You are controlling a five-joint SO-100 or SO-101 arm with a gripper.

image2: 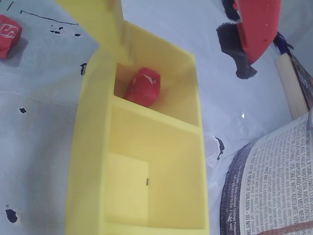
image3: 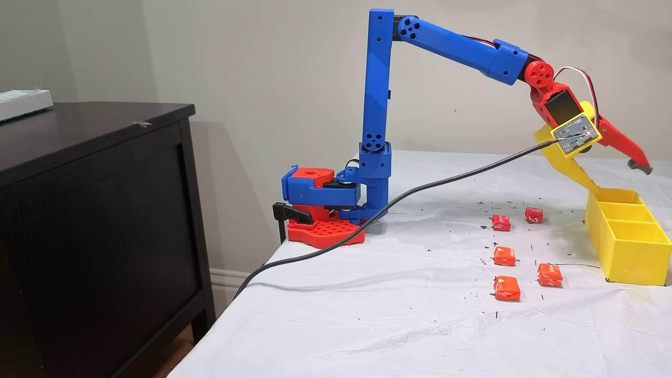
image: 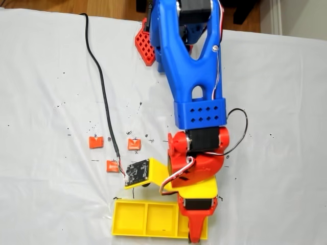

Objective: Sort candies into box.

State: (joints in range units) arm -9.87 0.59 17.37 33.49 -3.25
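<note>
I'm holding the gripper (image3: 617, 157) spread wide and empty above the far end of the box (image3: 630, 252). One red candy (image2: 143, 87) is lying in the end compartment, while five candies are sitting on the white cloth (image3: 367, 304) beside the box.

3 orange candies (image3: 506, 288), 3 red (image3: 501, 222) (1 boxed)

The box (image3: 630, 247) is bright yellow, and the candy (image2: 143, 87) inside it is red. On the white, black-flecked table (image3: 399, 315) lie three orange candies (image3: 504, 256) and two red candies (image3: 501, 222). The arm (image3: 378, 105) is blue with a red gripper (image3: 632, 157).
</note>
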